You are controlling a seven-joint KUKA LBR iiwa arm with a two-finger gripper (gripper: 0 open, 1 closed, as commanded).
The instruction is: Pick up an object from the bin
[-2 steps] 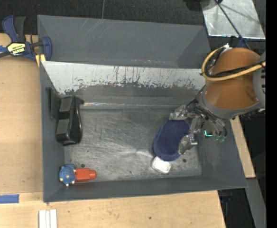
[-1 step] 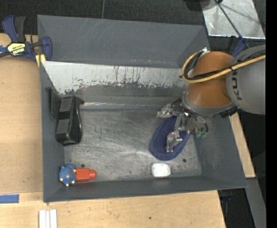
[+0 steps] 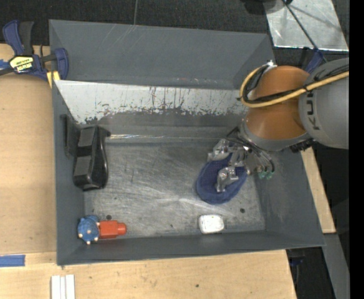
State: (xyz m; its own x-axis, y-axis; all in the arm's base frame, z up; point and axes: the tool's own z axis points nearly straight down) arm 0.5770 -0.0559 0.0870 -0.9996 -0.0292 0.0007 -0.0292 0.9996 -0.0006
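My gripper [image 3: 230, 174] hangs low over the right part of the bin floor, directly above a dark blue oval thing [image 3: 210, 190] that looks like a soft pouch or cloth. Its metal fingertips [image 3: 224, 180] rest on or just above the upper right part of that blue thing; whether they pinch it I cannot tell. A small white rounded block [image 3: 211, 223] lies on the floor just below the blue thing, near the front wall.
A black bulky object [image 3: 88, 156] lies against the left wall. A toy with a blue head and orange-red body [image 3: 101, 229] sits in the front left corner. The arm with its orange cover and yellow cable comes in over the right rim.
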